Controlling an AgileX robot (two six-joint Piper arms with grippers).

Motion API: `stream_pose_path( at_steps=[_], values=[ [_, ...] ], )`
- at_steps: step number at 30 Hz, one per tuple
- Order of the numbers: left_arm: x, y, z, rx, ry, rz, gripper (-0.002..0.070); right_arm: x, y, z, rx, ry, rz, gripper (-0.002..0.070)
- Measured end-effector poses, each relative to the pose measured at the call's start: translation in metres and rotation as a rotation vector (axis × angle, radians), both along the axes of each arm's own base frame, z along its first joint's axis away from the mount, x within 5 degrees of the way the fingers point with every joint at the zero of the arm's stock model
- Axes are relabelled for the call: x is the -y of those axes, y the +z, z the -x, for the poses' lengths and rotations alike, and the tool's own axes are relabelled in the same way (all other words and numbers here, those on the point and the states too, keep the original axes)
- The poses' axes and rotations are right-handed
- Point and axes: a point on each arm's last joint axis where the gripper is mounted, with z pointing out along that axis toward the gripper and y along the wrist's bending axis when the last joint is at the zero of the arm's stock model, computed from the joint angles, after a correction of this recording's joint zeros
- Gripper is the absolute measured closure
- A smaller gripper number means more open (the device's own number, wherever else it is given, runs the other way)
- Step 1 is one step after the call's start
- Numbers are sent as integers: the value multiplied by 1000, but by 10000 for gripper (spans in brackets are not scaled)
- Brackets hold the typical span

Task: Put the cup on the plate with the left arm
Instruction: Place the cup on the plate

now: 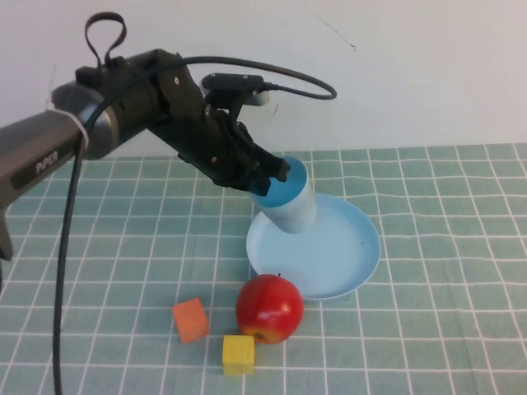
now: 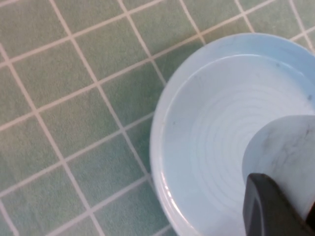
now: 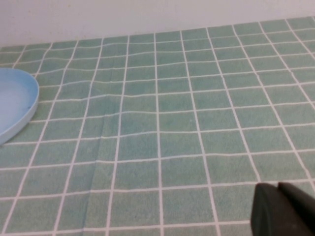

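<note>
Plastic cup [image 1: 288, 202], tilted, gripped by left claw [image 1: 262, 173] over round plate [image 1: 346, 247]; right claw [image 3: 283, 211] unreadable.

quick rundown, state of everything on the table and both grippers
cup: held tilted by the rim, over the plate's far-left part
plate: flat on the cloth, nothing resting in the bare part
left gripper: shut on the cup's rim
right gripper: only a dark edge shows, low over the cloth
apple: upright, beside the plate
orange block: loose
yellow block: loose

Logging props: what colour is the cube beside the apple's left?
Orange cube, clearest in the high view.
</note>
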Motion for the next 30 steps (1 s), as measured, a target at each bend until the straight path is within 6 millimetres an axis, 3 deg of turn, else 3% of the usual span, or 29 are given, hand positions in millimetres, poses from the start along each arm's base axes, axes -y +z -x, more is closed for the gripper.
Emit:
stream_pose_path(
  at_steps=[7,18,30],
  values=[
    [4,-18,-9,-12,22,17,662,0,0,0,0,0,0,678],
    [8,-18,-9,-42,49,74,662,0,0,0,0,0,0,678],
    [10,-37,-11,-73,43,40,662,0,0,0,0,0,0,678]
  ],
)
